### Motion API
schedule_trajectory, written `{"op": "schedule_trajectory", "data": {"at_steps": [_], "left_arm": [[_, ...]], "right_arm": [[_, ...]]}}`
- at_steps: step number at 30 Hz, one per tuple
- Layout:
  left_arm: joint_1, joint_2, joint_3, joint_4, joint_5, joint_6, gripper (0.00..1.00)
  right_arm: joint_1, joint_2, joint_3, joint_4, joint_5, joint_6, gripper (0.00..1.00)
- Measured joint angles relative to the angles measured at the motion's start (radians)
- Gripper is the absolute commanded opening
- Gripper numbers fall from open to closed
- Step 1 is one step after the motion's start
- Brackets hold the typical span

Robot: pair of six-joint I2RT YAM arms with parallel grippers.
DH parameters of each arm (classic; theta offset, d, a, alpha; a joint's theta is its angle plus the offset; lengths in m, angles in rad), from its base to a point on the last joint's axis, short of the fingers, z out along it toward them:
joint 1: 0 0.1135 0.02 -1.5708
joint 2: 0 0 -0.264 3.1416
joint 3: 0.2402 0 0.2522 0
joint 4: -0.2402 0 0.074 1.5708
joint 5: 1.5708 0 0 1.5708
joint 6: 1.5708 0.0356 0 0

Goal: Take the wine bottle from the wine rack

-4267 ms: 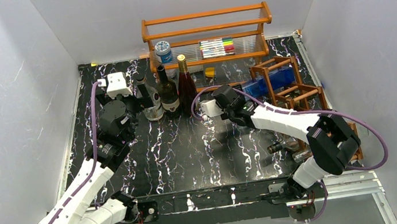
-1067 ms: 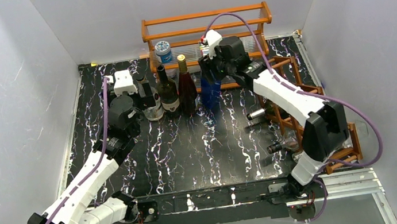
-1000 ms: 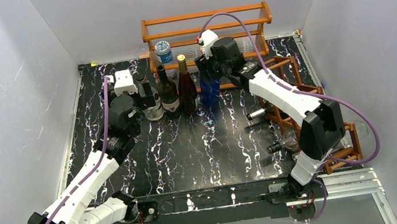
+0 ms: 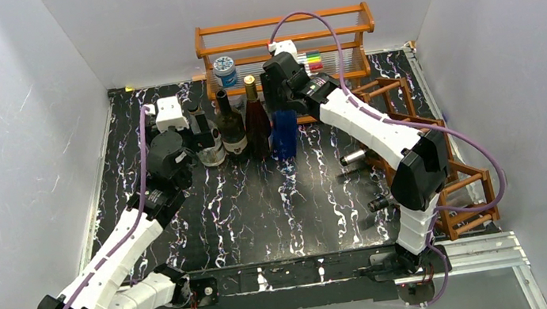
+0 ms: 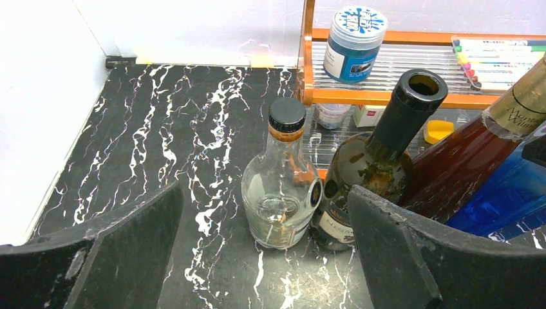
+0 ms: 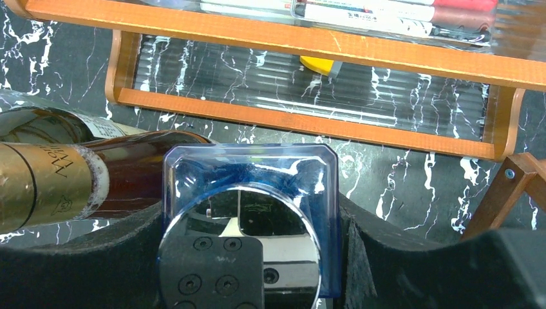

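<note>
By the shelf [image 6: 309, 45], right fingers [image 6: 399, 257] clasp blue bottle [image 6: 251, 161]; left fingers [image 5: 116, 251] gape.

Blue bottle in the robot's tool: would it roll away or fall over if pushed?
Probably no rolling: the blue bottle has flat, square sides. It looks clear and glossy, so likely stiff, slippery and breakable. It stands tall and narrow next to the reddish wine bottle, so a sideways bump might tip it.

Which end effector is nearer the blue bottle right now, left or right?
Right. The right end effector grips the blue bottle near its top, with a finger on each side. The left end effector is open, further left, beside the clear bottle.
</note>
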Motion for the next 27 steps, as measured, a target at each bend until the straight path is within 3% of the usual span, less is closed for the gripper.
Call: {"op": "schedule_trajectory", "data": {"at_steps": [5, 6, 15, 25, 27], "left_arm": [[0.0, -0.005, 0.0, 0.0, 0.0, 0.0, 0.98], [0.0, -0.005, 0.0, 0.0, 0.0, 0.0, 0.98], [0.0, -0.006, 0.0, 0.0, 0.004, -0.002, 0.98], [0.0, -0.007, 0.0, -0.001, 0.006, -0.008, 0.98], [0.0, -0.006, 0.0, -0.001, 0.007, -0.009, 0.98]], "right_arm": [[0.005, -0.001, 0.0, 0.01, -0.007, -0.003, 0.97], [0.006, -0.002, 0.0, 0.017, -0.009, -0.006, 0.98], [0.015, -0.119, -0.002, 0.012, -0.026, -0.083, 0.98], [0.01, -0.496, -0.175, -0.129, 0.071, -0.144, 0.98], [-0.001, -0.549, -0.236, -0.166, 0.102, -0.133, 0.92]]}}
